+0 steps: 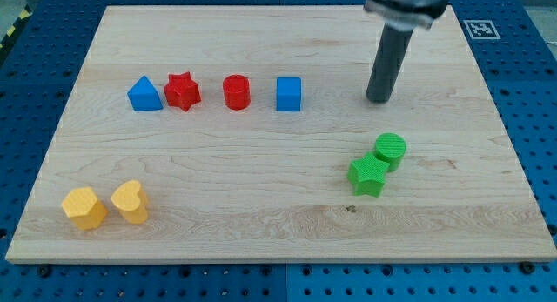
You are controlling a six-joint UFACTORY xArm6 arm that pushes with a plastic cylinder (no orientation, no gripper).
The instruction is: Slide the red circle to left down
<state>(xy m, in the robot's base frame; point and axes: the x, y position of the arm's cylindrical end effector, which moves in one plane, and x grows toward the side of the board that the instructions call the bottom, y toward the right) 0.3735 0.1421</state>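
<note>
Our tip (379,100) over desk's upper right part | no pincer in view | red circle (236,91) untouched, top-middle | push left-down not begun

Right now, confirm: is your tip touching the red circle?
No. My tip stands apart at the view's right, beyond the blue cube, well clear of the red circle.

Two blue blocks (144,94), two red (183,90), two green (390,150), two yellow (83,207).
</note>
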